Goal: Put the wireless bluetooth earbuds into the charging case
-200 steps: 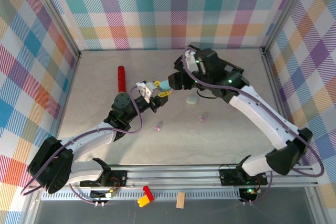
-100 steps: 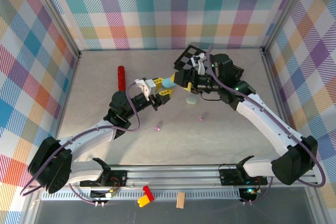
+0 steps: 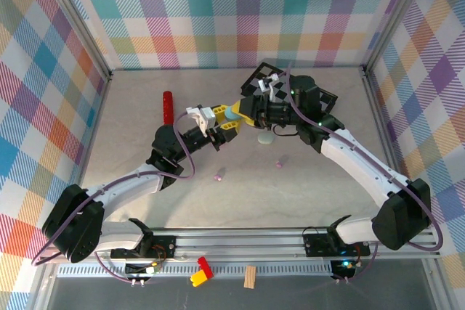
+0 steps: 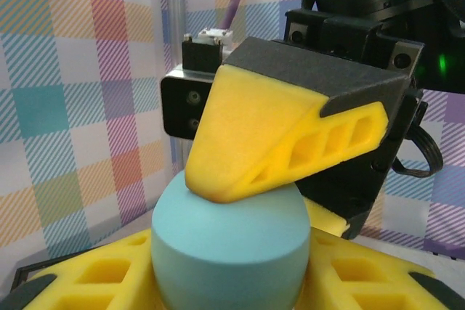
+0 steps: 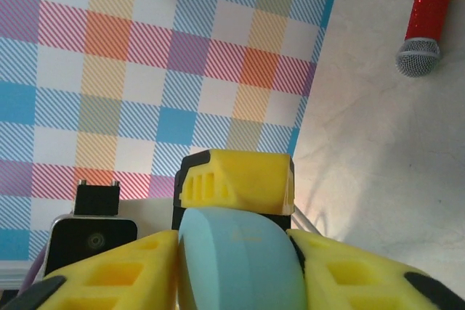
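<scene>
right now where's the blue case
In the top view, mid-table: the blue case is gripped between the left gripper and right gripper, right of the red microphone.

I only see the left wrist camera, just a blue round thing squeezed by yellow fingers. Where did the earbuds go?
Observer: One earbud and a second earbud lie on the table, nearer the arm bases than the blue case.
Operator: Is anything else down there?
Observer: A red microphone lies left of the blue case.
Operator: Is there another case?
Observer: Yes, a pale case sits on the table, just right of the blue one.
</scene>
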Motion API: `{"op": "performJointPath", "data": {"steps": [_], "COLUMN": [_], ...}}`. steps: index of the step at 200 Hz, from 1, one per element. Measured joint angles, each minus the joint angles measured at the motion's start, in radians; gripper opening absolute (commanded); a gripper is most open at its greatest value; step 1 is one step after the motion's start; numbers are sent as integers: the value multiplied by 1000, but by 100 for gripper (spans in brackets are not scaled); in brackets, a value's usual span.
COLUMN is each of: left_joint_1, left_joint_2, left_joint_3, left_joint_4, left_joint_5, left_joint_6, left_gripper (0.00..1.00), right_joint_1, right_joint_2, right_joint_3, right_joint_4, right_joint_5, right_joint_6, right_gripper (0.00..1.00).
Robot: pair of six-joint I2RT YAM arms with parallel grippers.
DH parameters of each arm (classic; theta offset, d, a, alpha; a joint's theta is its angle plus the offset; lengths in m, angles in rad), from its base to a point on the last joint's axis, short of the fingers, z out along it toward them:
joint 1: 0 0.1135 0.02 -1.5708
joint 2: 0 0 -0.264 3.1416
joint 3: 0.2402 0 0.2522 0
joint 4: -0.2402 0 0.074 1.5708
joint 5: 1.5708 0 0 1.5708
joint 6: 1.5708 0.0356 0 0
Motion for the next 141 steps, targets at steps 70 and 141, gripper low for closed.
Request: {"op": "performJointPath", "data": {"steps": [70, 141], "left_joint_1": [1, -1], "left_joint_2": [-13, -67], "left_joint_3": [-1, 108], "left_joint_4": [-61, -579], "left_joint_5": [2, 141], "left_joint_6": [45, 257], "left_gripper": [96, 100], "right_joint_1": [-51, -322], "right_joint_2": [-31, -117], "right_joint_3": [-95, -455], "right_joint_4": [35, 28], "right_joint_5": [56, 256], "right_joint_6": [11, 5], "right_gripper": [17, 11]}}
